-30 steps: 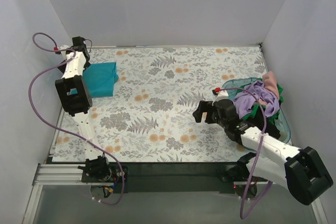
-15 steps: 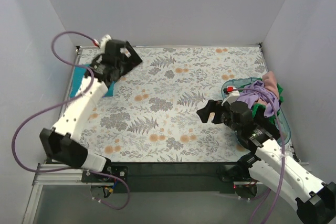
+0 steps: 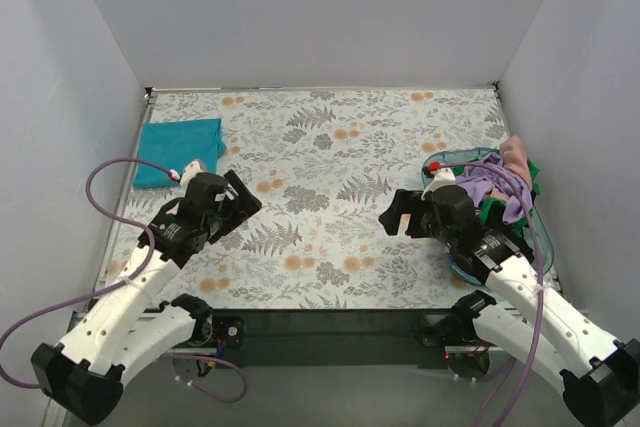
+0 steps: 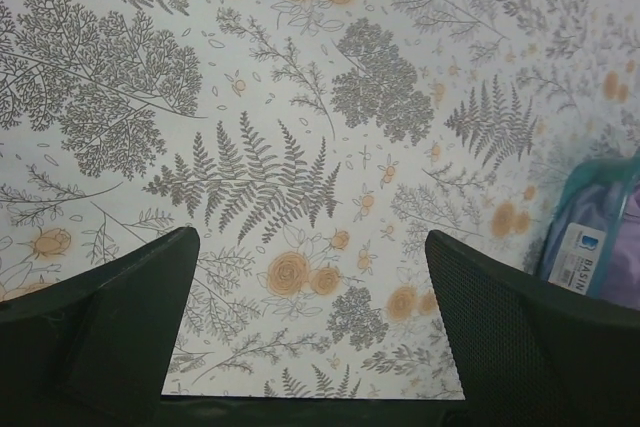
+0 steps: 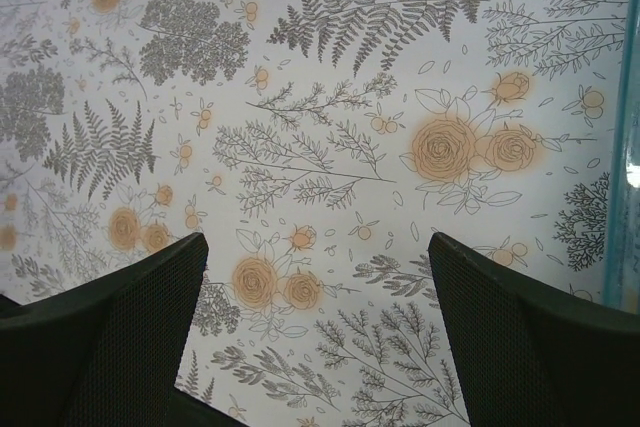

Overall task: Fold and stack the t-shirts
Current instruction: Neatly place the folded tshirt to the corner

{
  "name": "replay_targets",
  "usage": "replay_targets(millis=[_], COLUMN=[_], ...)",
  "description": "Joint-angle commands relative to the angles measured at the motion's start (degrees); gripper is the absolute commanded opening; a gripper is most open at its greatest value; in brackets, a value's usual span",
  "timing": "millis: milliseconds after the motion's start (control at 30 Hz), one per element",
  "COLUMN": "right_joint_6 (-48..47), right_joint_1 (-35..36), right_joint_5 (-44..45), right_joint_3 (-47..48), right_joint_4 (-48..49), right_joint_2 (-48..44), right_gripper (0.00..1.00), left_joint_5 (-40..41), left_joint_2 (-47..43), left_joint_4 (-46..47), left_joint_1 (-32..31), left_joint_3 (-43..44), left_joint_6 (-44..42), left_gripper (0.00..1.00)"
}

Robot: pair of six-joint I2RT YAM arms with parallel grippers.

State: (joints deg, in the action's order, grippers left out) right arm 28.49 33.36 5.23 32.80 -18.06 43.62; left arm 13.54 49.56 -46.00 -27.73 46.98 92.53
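- My left gripper (image 4: pixel 311 239) is spread wide with nothing between the jaws. Through the gap I see only the floral tablecloth (image 4: pixel 300 67).
- It hangs above the near-left part of the table, pointing toward the middle, and touches no fabric.
- My right gripper (image 5: pixel 318 239) is also spread wide and empty, with bare fern-and-rose print beneath it.
- It hangs over the right half of the table, just left of the basin (image 3: pixel 541 239), and also faces the middle.
- The folded teal t-shirt (image 3: pixel 180 151) lies flat at the far-left edge of the table, beyond my left gripper and close to it, but not touching it.
- The basin is translucent turquoise and sits at the right edge, beside my right arm. My left wrist camera catches a label reading "BASIN" on its wall.
- Heaped in the basin are the unfolded t-shirts (image 3: pixel 492 183): a pale purple one on top, a pink one at the far side, and green showing underneath.
- A purple cable (image 3: pixel 98 179) loops from my left arm out past the left edge of the table.
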Motion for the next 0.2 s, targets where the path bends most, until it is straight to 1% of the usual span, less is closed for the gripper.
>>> replay_targets(millis=[0, 167], right_joint_6=[2.09, 1.31], right_joint_1=[-0.23, -0.23], right_joint_5=[1.09, 0.04], right_joint_3=[1.57, 0.78], right_joint_4=[-0.3, 0.57], right_joint_2=[-2.48, -4.5], right_gripper=[0.98, 0.99], left_joint_5=[0.26, 1.05], left_joint_2=[-3.24, -3.68], left_joint_4=[0.65, 0.73], left_joint_1=[-0.22, -0.22], left_joint_3=[-0.49, -0.57], left_joint_6=[0.46, 0.54], left_gripper=[0.97, 0.98])
